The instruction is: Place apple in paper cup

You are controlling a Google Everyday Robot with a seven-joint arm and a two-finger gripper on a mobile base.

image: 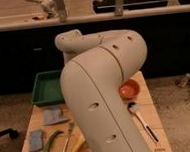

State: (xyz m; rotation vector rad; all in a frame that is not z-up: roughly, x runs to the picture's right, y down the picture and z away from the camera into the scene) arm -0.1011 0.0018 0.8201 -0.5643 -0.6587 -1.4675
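My beige arm (pixel 102 85) fills the middle of the camera view and hides most of the wooden table (pixel 153 113). My gripper is out of view; only the arm's upper links show. The apple does not show in this view. The white paper cup does not show either; either one may be behind the arm.
An orange bowl (pixel 129 89) sits at the table's right. A white-headed brush (pixel 134 107) lies in front of it. A green tray (pixel 47 88) stands at the back left. A grey cloth (pixel 53 114), a blue sponge (pixel 36 140), a long green vegetable (pixel 51 143) and a utensil (pixel 68 138) lie front left.
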